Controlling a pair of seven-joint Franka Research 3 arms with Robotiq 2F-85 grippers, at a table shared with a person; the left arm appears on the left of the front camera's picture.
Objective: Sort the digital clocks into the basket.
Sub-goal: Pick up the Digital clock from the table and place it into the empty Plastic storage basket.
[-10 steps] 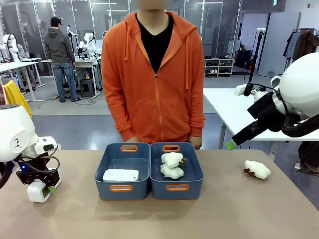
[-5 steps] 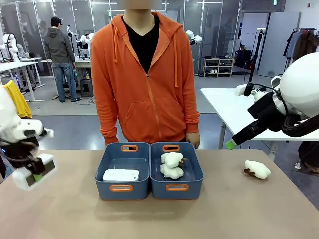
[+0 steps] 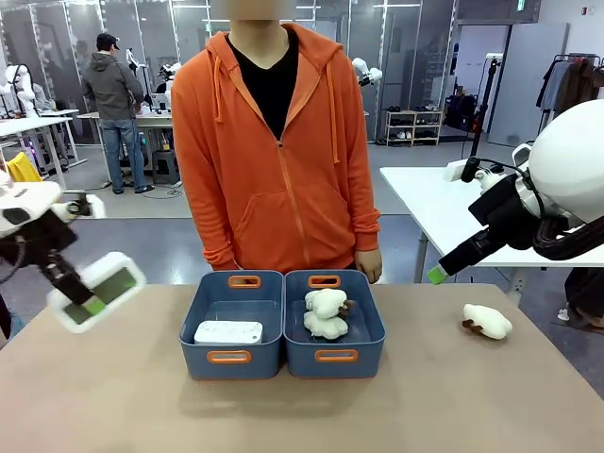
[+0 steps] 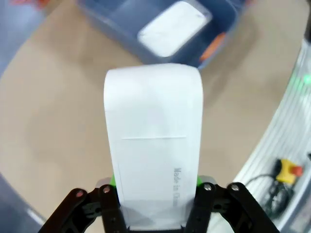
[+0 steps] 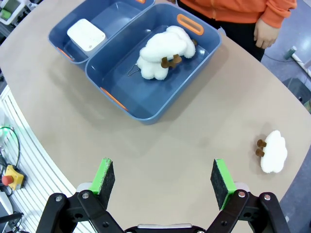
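At the counter's [image 3: 283,415] left edge, about 9 o'clock from the tubs, your left gripper [image 3: 92,307] has its jaws clamped near the middle of a digital clock [image 3: 102,286]. It's held clear of the surface with the greyish face tilted toward the front camera. The middle grip looks deliberate: the body sticks out on both sides of the fingers, so it should go into a tub with both ends clear of the wall. The second clock [image 3: 228,332] lies flat in the basket [image 3: 192,321], the left of the two blue tubs, at its 6 o'clock end. The 12 o'clock half is bare, so I'd take that as your drop zone. The right tub [image 3: 374,330] holds two plush toys [image 3: 327,313], and a third plush [image 3: 487,321] sits on the counter at 3 o'clock, well apart. The right gripper [image 5: 163,177] hangs high with jaws apart and empty, probably to keep clear of the left arm's path. The person [image 3: 283,142] stands at 12 o'clock with hands outside the tubs. Next for you: carry the clock across to the basket, and watch the rim and the clock already inside.
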